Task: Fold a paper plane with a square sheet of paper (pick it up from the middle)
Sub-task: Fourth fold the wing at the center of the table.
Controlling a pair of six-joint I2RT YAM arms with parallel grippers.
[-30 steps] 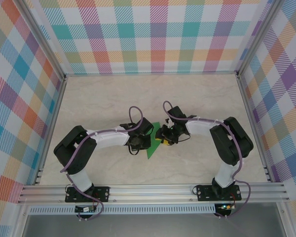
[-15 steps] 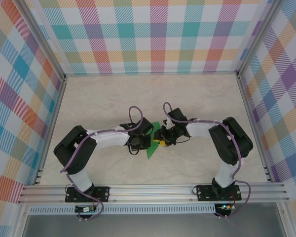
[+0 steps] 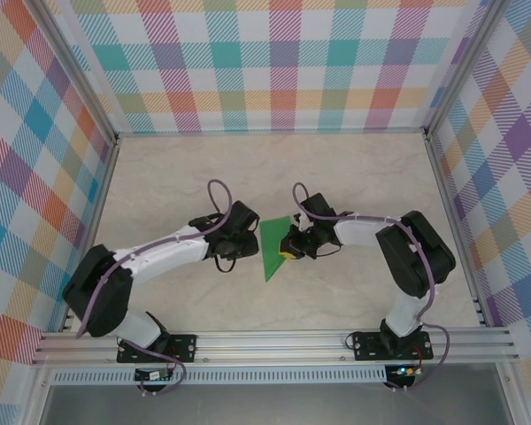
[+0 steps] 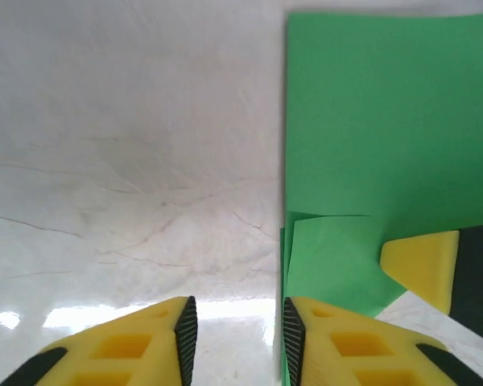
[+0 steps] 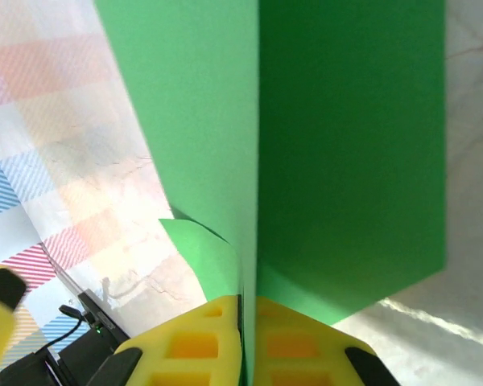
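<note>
Paper: one folded green sheet (image 3: 270,257) lying on table (image 3: 363,177) between two grippers; right gripper (image 5: 248,314) pinching its edge, fully closed; left gripper (image 4: 237,338) hovering just beside, partly spread, gripping nothing.

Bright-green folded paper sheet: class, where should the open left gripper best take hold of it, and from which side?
The bright-green folded paper sheet is probably best pinched on its long straight edge facing the left gripper, coming in low from that side. That edge lies free, while the right gripper is shut on the opposite side.
</note>
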